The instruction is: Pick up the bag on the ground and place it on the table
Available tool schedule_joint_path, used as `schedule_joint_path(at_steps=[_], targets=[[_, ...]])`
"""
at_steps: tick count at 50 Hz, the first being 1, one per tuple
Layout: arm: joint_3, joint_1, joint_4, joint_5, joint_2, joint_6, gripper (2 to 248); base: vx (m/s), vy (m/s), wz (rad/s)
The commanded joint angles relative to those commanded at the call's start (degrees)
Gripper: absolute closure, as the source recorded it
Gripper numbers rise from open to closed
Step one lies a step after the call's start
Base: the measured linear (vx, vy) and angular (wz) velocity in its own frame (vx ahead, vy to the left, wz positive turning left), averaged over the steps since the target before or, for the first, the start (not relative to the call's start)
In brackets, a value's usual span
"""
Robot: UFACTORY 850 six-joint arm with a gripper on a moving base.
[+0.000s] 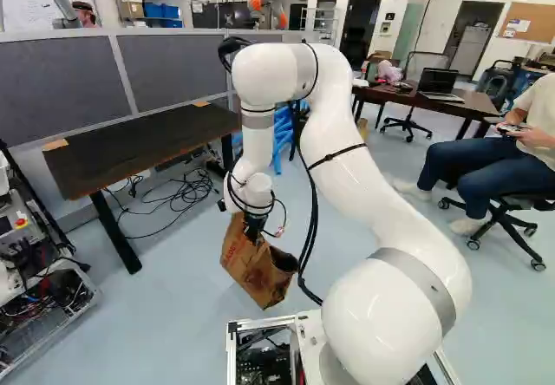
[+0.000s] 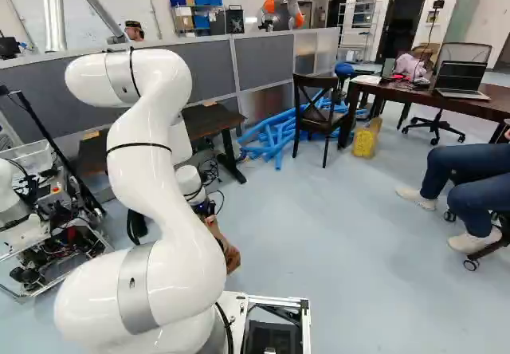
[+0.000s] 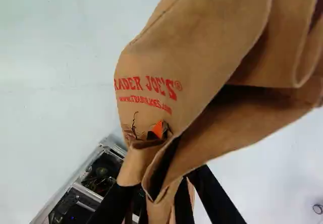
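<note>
Bag (image 1: 251,268) of brown paper, contents hidden, hanging tilted, end effector (image 1: 254,234) closed on its bunched folds

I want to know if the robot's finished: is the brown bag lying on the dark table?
No, the brown bag hangs from the gripper, off to one side of the dark table.

One held bag (image 1: 253,268), two tables (image 1: 143,139)

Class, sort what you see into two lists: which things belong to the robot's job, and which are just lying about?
Job:
- brown bag, held off the floor
- white arm
- black-topped table, probably the destination

Lying about:
- laptop
- blue tubes
- wooden chair
- yellow container
</note>
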Motion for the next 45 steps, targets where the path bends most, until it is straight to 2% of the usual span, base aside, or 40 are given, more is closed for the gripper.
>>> schedule_joint_path(at_steps=[13,45], targets=[[4.24,0.91,3.33,0.00,4.00,0.00,223,0.000,0.000,0.000],[10.02,1.54,8.66,-0.60,12.62,0.00,223,0.000,0.000,0.000]])
